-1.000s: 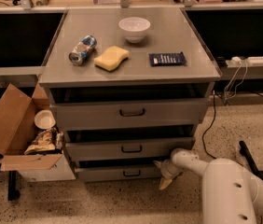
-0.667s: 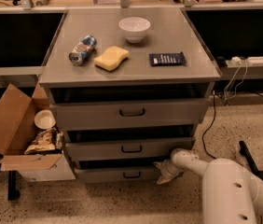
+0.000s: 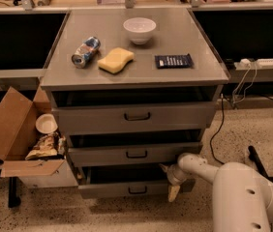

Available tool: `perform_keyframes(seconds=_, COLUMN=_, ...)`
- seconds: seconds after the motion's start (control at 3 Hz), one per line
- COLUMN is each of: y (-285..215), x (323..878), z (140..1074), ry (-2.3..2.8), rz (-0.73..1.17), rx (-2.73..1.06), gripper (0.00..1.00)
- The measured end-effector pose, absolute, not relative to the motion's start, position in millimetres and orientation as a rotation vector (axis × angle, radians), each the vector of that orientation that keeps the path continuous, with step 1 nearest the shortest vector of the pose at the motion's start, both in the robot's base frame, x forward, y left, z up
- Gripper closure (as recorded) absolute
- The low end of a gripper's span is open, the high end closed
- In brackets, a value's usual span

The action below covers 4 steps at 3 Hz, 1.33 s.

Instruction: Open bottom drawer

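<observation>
We see a grey cabinet (image 3: 78, 28) with three drawers. The bottom drawer (image 3: 117, 189), lowest in the cabinet, seems pulled slightly out, a dark gap above it. The gripper (image 3: 171, 181) of the white arm (image 3: 245, 195) sits at that drawer's right end; we cannot tell its grip. A bowl (image 3: 139, 29), can (image 3: 85, 51) and sponge (image 3: 115, 60) rest on the cabinet's top
</observation>
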<state>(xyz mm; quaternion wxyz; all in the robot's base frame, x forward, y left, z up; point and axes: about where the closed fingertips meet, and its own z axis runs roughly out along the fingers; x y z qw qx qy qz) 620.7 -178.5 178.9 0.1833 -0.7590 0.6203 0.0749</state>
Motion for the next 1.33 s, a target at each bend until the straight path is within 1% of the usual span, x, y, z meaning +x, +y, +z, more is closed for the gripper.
perform_keyframes(seconds=0.33, y=-178.5, x=620.7, z=178.9, ry=1.750, rz=0.211, rx=-2.141, gripper=0.00)
perform_keyframes(seconds=1.0, y=-151.8, x=585.9, z=161.7, ry=1.810, rz=0.283, rx=-2.219, gripper=0.00)
perform_keyframes(seconds=1.33, y=-134.9, x=566.3, z=165.3, ry=1.864, rz=0.319, rx=-2.244, gripper=0.18)
